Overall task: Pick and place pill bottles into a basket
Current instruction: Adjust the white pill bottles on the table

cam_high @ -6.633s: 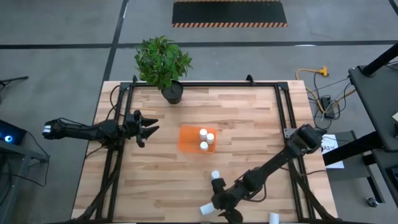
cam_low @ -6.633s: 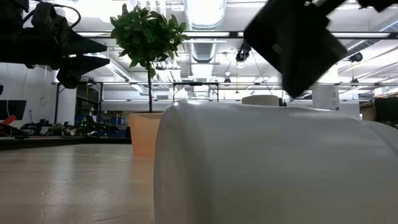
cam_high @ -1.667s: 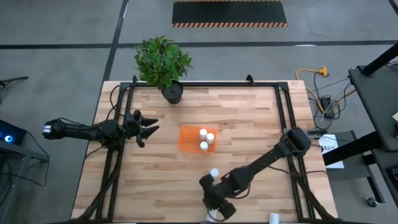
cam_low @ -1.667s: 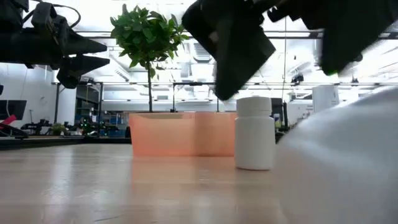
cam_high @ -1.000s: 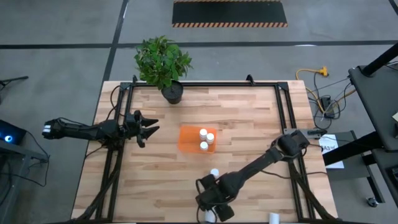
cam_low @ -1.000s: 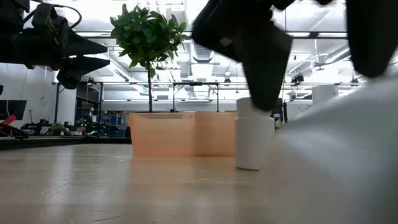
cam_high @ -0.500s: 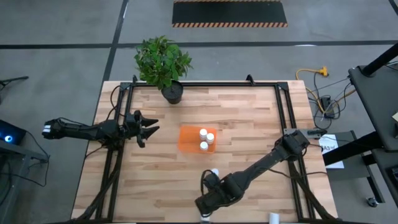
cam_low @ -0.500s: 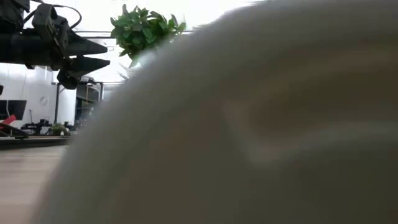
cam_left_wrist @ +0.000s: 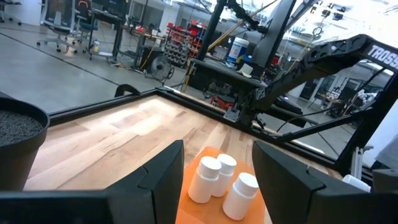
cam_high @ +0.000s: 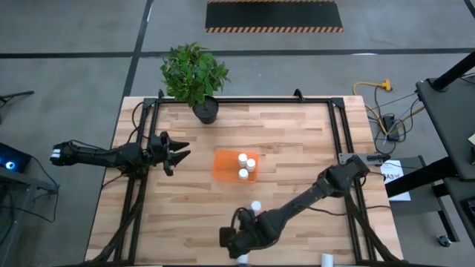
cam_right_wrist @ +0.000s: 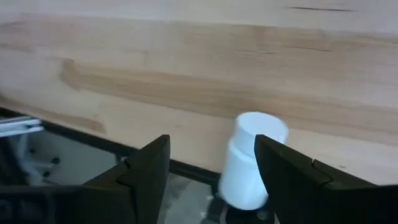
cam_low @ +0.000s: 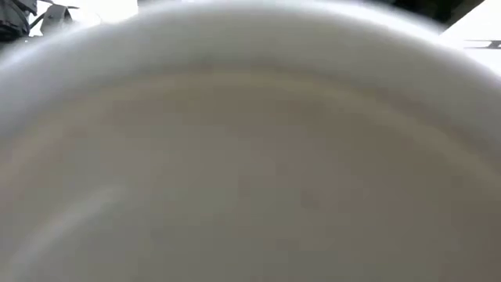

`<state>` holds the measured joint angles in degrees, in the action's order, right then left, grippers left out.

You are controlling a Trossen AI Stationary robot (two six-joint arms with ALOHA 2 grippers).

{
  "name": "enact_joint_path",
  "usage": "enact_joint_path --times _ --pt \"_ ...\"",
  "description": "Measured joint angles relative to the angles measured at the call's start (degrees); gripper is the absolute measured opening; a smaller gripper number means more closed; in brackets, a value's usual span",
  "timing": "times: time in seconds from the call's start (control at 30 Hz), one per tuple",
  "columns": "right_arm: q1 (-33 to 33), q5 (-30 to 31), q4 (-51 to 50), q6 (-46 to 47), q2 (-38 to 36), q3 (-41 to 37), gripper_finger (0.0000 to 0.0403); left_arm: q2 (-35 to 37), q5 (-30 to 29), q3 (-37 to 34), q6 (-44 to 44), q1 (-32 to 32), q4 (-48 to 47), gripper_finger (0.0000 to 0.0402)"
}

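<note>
On the table, the basket sat centrally with three bottles. At six o'clock, the right gripper had its fingers apart above a bottle, not touching it. At nine o'clock, the left gripper waited, fingers apart.

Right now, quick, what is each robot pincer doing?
Left pincer: open, holding nothing, waiting at the table's left side.
Right pincer: open, a lying pill bottle below its fingers at the table's near edge, not gripped yet.
</note>
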<state>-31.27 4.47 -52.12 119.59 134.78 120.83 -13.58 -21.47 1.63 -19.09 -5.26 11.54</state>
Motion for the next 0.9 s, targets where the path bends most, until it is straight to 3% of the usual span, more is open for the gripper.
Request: enact_joint_path --times 0.17,0.53,0.9 --pt "0.1 -1.4 -7.4 0.5 2.4 4.6 0.0224 0.0 0.0 0.0 0.0 0.0 0.0 0.0173" --pt "-0.2 -5.6 -12.8 2.5 5.9 9.8 0.0224 0.0 0.0 0.0 0.0 0.0 -0.1 0.0173" --pt "-1.1 -6.6 -12.8 3.8 6.4 9.2 0.0224 -0.1 0.0 0.0 0.0 0.0 0.0 0.0173"
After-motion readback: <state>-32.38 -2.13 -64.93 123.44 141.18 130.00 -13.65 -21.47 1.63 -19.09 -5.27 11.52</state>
